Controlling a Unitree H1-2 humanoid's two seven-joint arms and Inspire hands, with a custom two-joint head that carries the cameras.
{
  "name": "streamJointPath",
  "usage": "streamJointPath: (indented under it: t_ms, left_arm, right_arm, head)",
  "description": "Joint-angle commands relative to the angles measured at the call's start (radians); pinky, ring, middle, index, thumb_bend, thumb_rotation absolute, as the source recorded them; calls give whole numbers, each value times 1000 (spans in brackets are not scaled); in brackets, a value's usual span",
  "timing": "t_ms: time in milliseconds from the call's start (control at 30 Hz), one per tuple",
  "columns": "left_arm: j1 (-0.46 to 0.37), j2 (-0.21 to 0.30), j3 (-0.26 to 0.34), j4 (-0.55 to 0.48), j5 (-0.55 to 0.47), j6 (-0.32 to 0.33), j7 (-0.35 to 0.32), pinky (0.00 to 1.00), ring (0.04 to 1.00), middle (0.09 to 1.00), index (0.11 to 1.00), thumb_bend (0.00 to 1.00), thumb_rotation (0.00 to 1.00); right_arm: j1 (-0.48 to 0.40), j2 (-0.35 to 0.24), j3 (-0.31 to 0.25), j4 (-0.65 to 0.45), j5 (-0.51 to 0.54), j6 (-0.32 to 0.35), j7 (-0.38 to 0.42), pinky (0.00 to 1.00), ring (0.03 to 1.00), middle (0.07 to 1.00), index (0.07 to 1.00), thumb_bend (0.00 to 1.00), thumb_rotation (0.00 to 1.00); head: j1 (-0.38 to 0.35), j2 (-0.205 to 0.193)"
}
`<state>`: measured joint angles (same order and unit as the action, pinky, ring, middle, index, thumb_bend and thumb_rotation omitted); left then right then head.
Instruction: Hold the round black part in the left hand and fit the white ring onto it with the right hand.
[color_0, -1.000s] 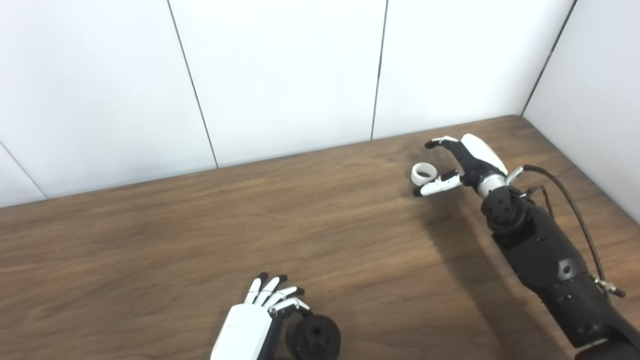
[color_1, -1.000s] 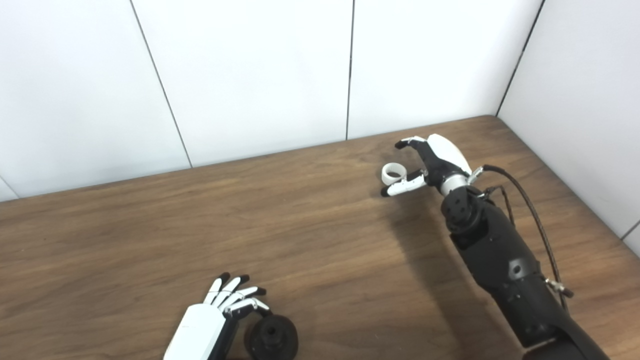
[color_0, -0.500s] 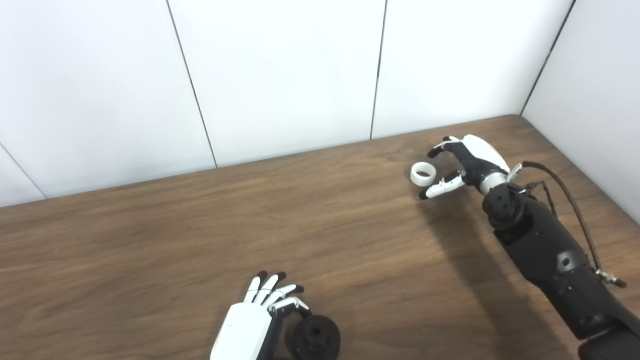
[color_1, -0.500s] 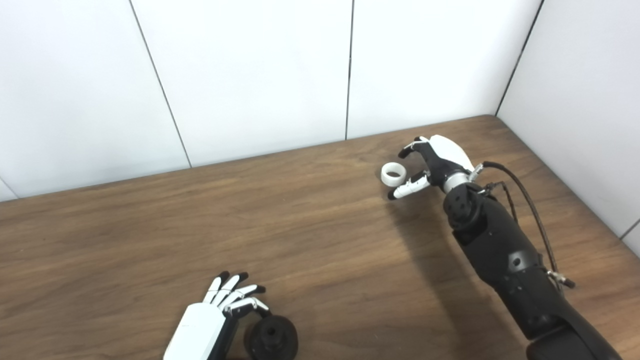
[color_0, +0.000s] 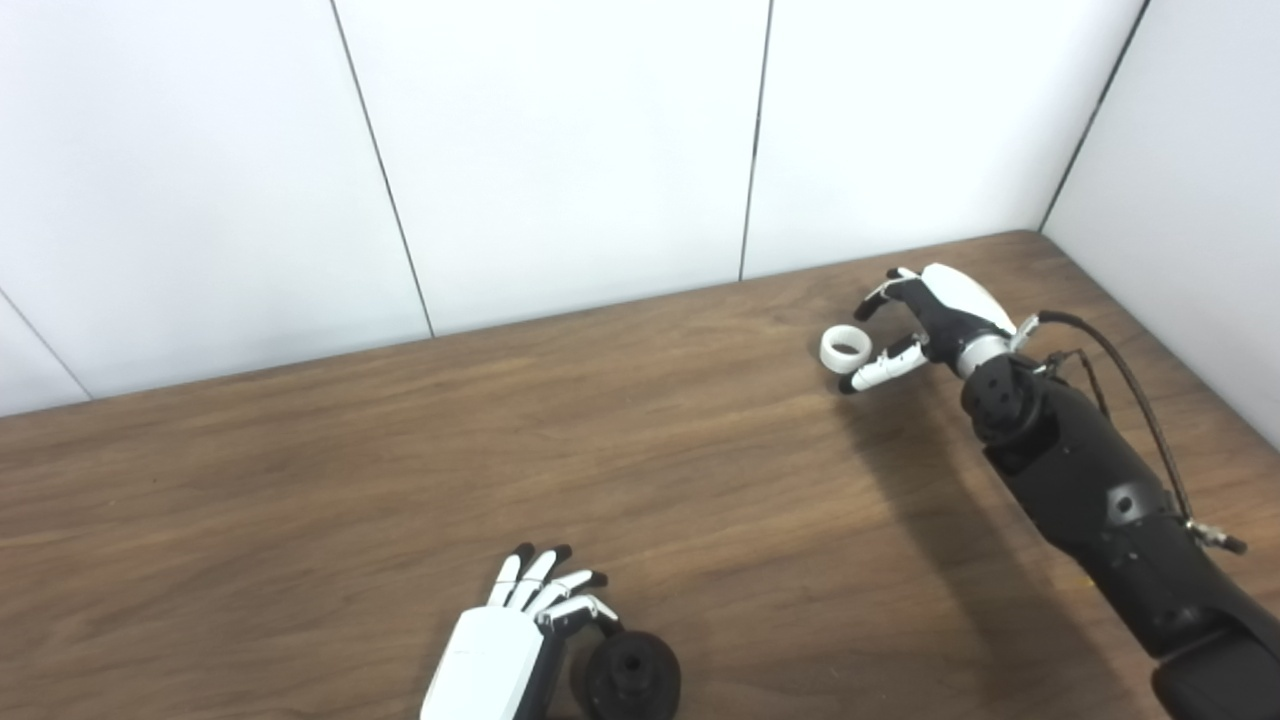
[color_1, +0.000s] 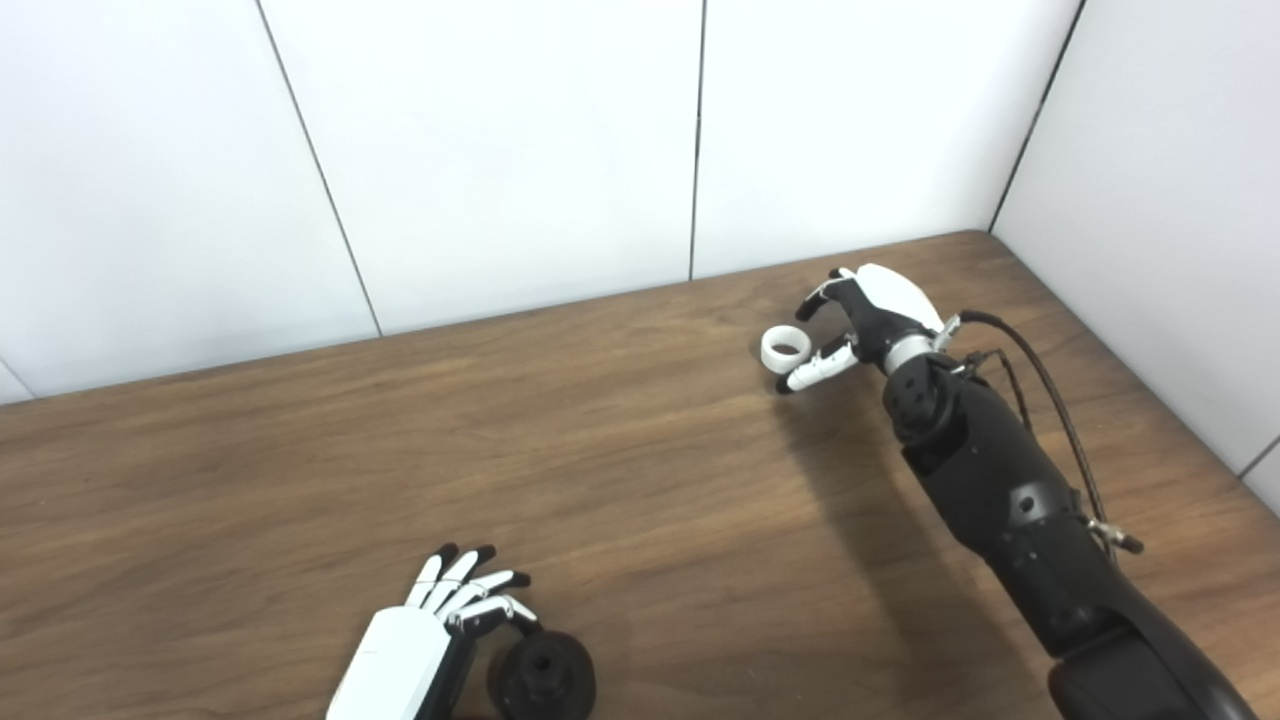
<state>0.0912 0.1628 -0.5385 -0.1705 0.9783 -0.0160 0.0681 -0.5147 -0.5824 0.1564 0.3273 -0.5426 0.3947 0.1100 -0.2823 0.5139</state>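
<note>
- The wooden table (color_0: 300, 480) fills the lower part of both views; its far edge meets the white panelled wall (color_0: 560, 150), and its right edge runs along a second white wall.
- The right arm (color_0: 1090, 480), black with a cable looped along its outer side, comes in from the bottom right corner and reaches toward the table's far right corner, casting a long shadow on the wood to its left.
- The left hand (color_0: 500, 650) sits at the bottom edge, white back upward, fingers (color_0: 540, 580) spread and loosely extended; it holds the black part at its right side, the lowest digit curled to it.
- The right hand (color_0: 915, 320) is partly open, fingers arched above and thumb below, cupping the space just right of the ring; whether the thumb tip touches the ring cannot be told, and the hand does not hold it.
- The round black part (color_0: 632, 676) is held at the right side of the left hand, with a central hole facing up.
- The white ring (color_0: 846, 347) lies flat on the table, well apart from the black part.
</note>
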Motion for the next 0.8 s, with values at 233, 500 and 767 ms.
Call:
streamJointPath:
  t_ms: [233, 500, 767]
  left_arm:
    - [50, 24, -11, 43, 37, 39, -60, 1000, 932, 807, 481, 526, 61]
    - [52, 22, -13, 39, 44, 40, -57, 1000, 935, 807, 481, 526, 62]
    - [54, 22, -11, 32, 41, 43, -62, 1000, 937, 811, 481, 526, 62]
  right_arm:
    - [-78, -17, 7, 8, -17, 7, -7, 1000, 992, 957, 676, 836, 254]
    - [-92, -9, 12, 27, -12, 12, -7, 1000, 991, 951, 668, 841, 250]
    - [-98, -17, 27, 18, -19, 24, 13, 1000, 995, 949, 653, 817, 233]
  head:
    - [7, 6]
    - [11, 11]
    - [17, 19]
